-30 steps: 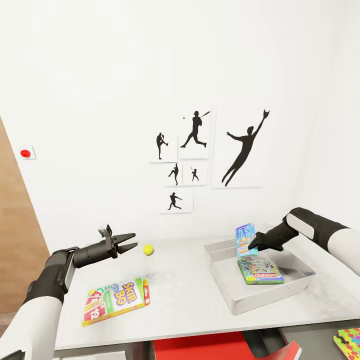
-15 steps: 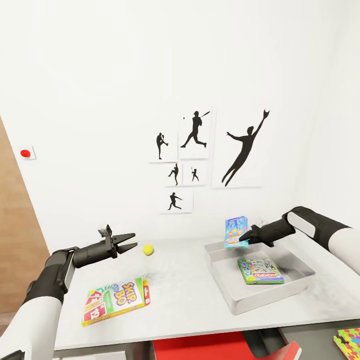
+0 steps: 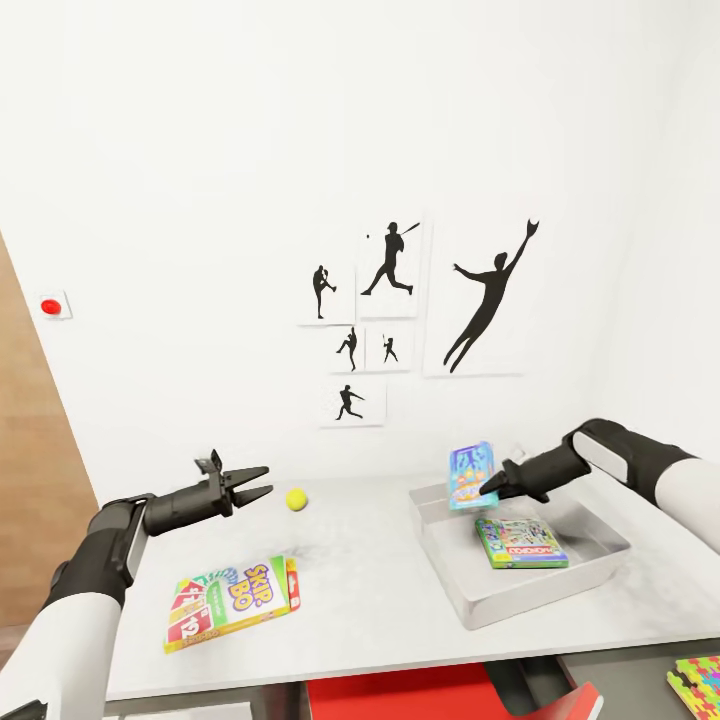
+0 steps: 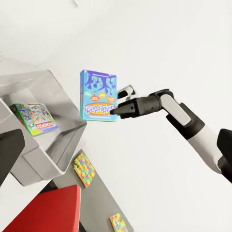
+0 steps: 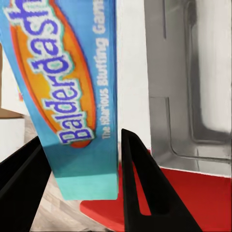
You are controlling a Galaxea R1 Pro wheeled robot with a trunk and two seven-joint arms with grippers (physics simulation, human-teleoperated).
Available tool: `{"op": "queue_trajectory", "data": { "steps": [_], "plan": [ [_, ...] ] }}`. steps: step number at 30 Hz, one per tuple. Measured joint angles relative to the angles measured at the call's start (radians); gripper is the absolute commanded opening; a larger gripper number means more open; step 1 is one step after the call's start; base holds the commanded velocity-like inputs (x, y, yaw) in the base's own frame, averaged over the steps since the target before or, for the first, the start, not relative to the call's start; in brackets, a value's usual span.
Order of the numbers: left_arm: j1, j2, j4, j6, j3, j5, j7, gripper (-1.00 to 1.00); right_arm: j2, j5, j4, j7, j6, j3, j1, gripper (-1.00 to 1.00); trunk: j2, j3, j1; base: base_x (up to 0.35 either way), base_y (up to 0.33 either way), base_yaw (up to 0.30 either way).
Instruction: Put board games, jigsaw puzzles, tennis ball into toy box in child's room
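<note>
My right gripper (image 3: 490, 487) is shut on the small blue board game (image 3: 470, 477), holding it upright by its edge over the far left corner of the toy box (image 3: 440, 565). The left wrist view shows the same blue game (image 4: 99, 95) pinched in that gripper (image 4: 115, 110). A pale green board game (image 3: 520, 543) lies flat inside the toy box. The SKIP-BO box (image 3: 232, 602) lies on the table (image 3: 380, 590) near the front left. My left gripper (image 3: 268, 479) hovers open just left of the tennis ball (image 3: 296, 499). A jigsaw puzzle (image 3: 700, 680) lies at the lower right.
A white wall with black sports silhouettes rises right behind the table. Something red (image 3: 420, 695) sits below the table's front edge. In the left wrist view, two jigsaw puzzles (image 4: 86, 169) (image 4: 118, 223) lie on the lower side unit beyond the toy box (image 4: 53, 140).
My right gripper has lifted the blue game from low over the toy box and carried it left, toward the far left corner, then dipped slightly. The left arm has barely moved.
</note>
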Motion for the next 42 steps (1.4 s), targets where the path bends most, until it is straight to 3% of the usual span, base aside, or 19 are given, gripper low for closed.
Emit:
{"op": "queue_trajectory", "data": {
  "steps": [4,8,29,34,38,42],
  "plan": [
    [0.000,0.000,0.000,0.000,0.000,0.000,0.000,1.00,0.021,0.031,0.000,0.003,0.000,0.044,0.000,-1.00,0.000,0.000,0.000,0.000,0.000,0.000],
    [0.000,0.001,0.000,0.000,0.001,0.000,0.000,1.00,0.040,0.049,0.004,0.003,0.000,0.058,-0.001,-1.00,0.000,0.000,0.000,0.000,0.000,0.000],
    [0.000,0.001,0.000,0.000,0.001,0.000,0.000,1.00,0.040,0.059,0.020,0.010,0.000,0.069,0.023,-1.00,0.000,0.000,0.000,0.000,0.000,0.000],
    [0.000,0.001,0.000,0.000,0.001,0.000,0.000,1.00,0.050,0.072,0.026,0.039,0.000,0.147,0.033,-1.00,0.000,0.000,0.000,0.000,0.000,0.000],
    [0.000,0.000,-0.001,0.000,0.001,0.000,0.000,1.00,0.050,0.077,0.028,0.112,0.000,0.192,0.036,-1.00,0.000,0.000,0.000,0.000,0.000,0.000],
    [0.000,-0.001,0.000,0.000,0.001,0.000,0.000,1.00,0.050,0.134,0.030,0.151,0.000,0.210,0.041,-1.00,0.000,0.000,0.000,0.000,0.000,0.000]
  ]
}}
